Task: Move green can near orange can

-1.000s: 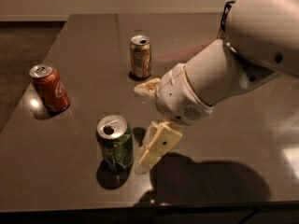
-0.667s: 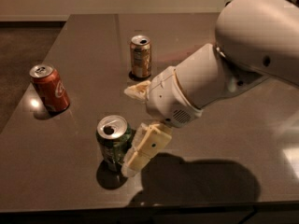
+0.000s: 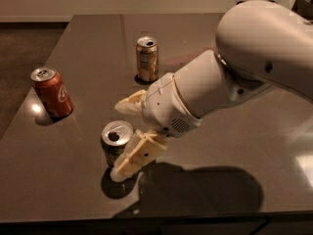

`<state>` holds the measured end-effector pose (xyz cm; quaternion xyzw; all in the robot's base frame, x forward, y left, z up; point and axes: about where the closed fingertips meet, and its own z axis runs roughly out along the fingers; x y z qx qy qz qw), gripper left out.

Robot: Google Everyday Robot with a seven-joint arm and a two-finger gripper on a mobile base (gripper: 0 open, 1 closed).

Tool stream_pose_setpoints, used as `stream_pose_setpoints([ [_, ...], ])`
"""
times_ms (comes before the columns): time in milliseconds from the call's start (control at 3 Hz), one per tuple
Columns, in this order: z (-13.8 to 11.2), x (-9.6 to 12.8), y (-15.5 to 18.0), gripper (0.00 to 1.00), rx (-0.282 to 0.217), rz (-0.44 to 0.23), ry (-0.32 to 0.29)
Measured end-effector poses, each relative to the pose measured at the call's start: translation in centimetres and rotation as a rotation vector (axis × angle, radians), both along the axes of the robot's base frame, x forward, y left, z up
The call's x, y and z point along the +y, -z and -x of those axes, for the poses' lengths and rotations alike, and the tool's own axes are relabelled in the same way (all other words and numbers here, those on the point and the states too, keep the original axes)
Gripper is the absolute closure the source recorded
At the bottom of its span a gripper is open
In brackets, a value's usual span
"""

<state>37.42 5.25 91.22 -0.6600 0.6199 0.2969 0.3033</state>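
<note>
Three drink cans stood upright on the dark glossy tabletop (image 3: 88, 38): the green aluminium can with a silver top (image 3: 115, 133) near the front edge, the golden-orange can with a pale label panel (image 3: 146, 58) well apart from it toward the rear, and a red can with white script (image 3: 52, 92) at the left of the view. The white arm's cream two-finger gripper (image 3: 117, 142) was down at the green can, its fingers spread to either side: one lay along the can's near flank, the other stood behind it with a gap showing. The step in hand was judged to be the grasp, with no carry begun. The next move would call for closing squarely on the can body without tipping it, then setting it down just beside the orange can without knocking that one. The near finger hid most of the green can's side and markings, and the arm's upper part was cut off at the right edge.
</note>
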Motion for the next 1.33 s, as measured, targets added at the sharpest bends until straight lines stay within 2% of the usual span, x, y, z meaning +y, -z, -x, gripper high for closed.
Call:
stream_pose_setpoints([
  [667, 0.3, 0.7, -0.6, 0.64, 0.023, -0.032, -0.004],
  [1000, -2.9, -0.2, -1.6, 0.87, -0.008, -0.016, 0.076],
  [1333, -8.0, -2.2, -2.5, 1.00, -0.018, -0.006, 0.191],
])
